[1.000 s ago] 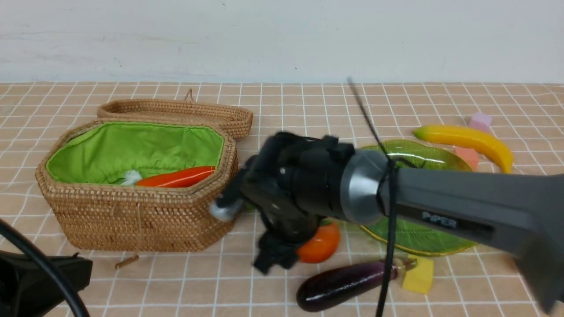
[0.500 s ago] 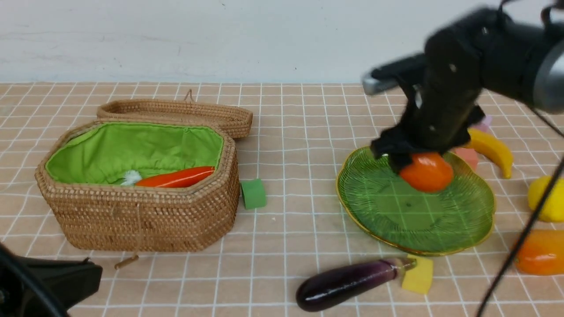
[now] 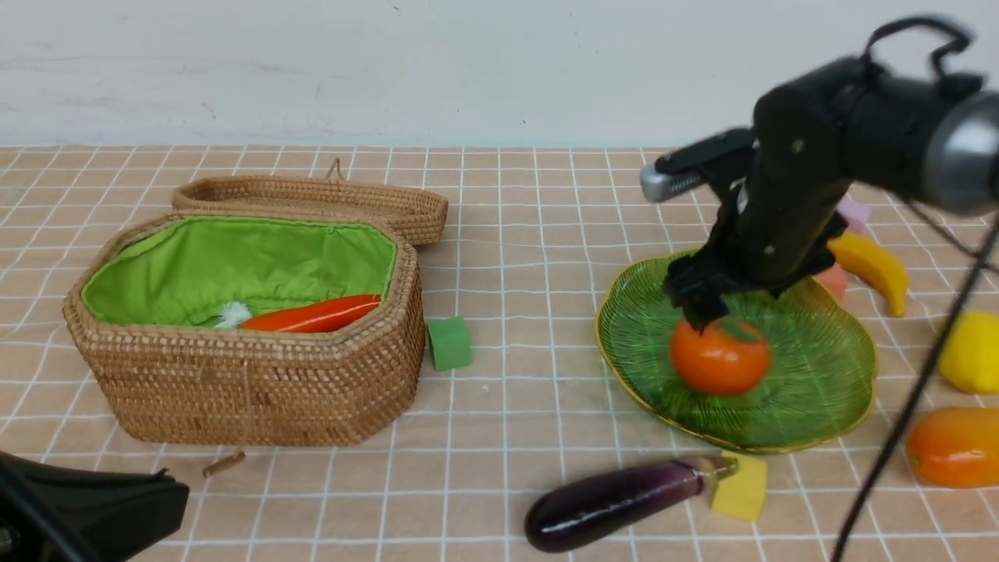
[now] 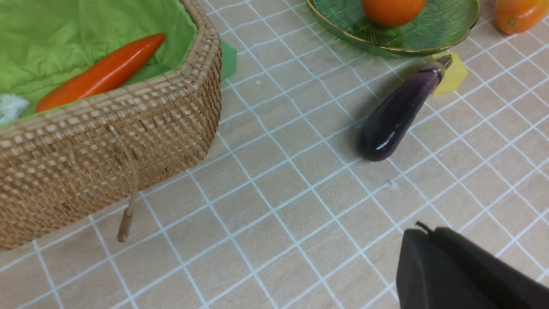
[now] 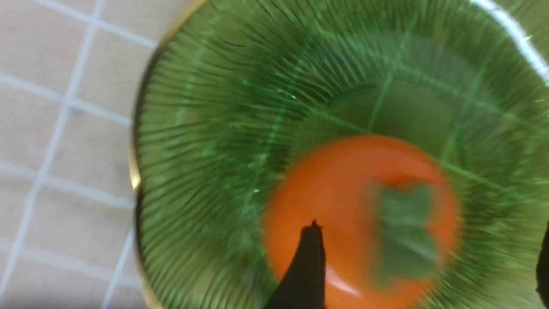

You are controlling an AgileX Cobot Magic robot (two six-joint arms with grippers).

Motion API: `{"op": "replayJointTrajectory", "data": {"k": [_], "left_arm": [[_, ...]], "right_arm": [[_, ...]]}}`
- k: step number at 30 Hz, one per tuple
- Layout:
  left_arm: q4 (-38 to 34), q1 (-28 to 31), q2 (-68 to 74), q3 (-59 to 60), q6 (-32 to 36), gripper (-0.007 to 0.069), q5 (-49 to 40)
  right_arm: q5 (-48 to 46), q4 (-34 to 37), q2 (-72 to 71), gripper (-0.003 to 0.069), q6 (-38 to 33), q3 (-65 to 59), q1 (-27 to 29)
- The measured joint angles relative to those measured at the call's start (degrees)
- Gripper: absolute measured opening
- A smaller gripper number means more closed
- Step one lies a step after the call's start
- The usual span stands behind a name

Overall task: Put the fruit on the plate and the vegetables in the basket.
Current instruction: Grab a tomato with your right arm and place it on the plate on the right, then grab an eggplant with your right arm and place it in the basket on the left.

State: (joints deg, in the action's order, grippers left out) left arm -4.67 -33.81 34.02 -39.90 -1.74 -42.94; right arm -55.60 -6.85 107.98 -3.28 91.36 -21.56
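The round orange persimmon (image 3: 719, 357) (image 5: 343, 193) with its green cap lies on the green ribbed plate (image 3: 819, 367) (image 5: 206, 128), blurred. My right gripper (image 3: 698, 300) (image 5: 424, 266) hangs open just above it, holding nothing. The banana (image 3: 870, 261), lemon (image 3: 972, 351) and mango (image 3: 952, 447) lie on the cloth right of the plate. The carrot (image 3: 312, 314) (image 4: 101, 73) rests inside the open basket (image 3: 257, 390). The purple eggplant (image 3: 609, 503) (image 4: 396, 116) lies in front of the plate. My left gripper (image 4: 422, 234) is shut and empty, low at the near left.
The basket lid (image 3: 312, 197) lies open behind the basket. Foam cubes are scattered about: a green one (image 3: 449, 343) beside the basket, a yellow one (image 3: 740, 485) at the eggplant's stem, a pink one (image 3: 835, 277) and a lilac one (image 3: 852, 212) near the banana.
My right arm carried the persimmon from beside the basket to over the plate, then its fingers opened and the persimmon dropped onto the plate. The left arm stayed put.
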Motion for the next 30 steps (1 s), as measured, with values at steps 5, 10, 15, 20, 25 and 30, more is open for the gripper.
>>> {"op": "replayJointTrajectory", "data": {"k": [5, 10, 15, 20, 25, 30], "left_arm": [[-0.2, 0.0, 0.0, 0.0, 0.0, -0.0013, 0.2], [-0.4, 0.0, 0.0, 0.0, 0.1, -0.0013, 0.5], [-1.3, 0.0, 0.0, 0.0, 0.1, -0.0013, 0.5], [-1.4, 0.0, 0.0, 0.0, 0.2, -0.0011, 1.2], [-1.4, 0.0, 0.0, 0.0, 0.2, -0.0009, 1.4], [-1.4, 0.0, 0.0, 0.0, 0.2, -0.0009, 1.2]], "right_arm": [[-6.2, 10.8, -7.0, 0.0590, -22.9, -3.2, -6.2], [-5.6, 18.7, -7.9, 0.0547, -46.7, -12.2, -12.6], [1.7, 15.4, -5.3, 0.0542, -54.8, -17.2, -13.6], [4.8, 12.9, -0.3, 0.0542, -58.5, -17.8, -13.6], [8.0, 11.6, 3.1, 0.0527, -59.1, -17.8, -13.6], [8.5, 11.6, 3.4, 0.0382, -59.1, -17.8, -14.3]]}}
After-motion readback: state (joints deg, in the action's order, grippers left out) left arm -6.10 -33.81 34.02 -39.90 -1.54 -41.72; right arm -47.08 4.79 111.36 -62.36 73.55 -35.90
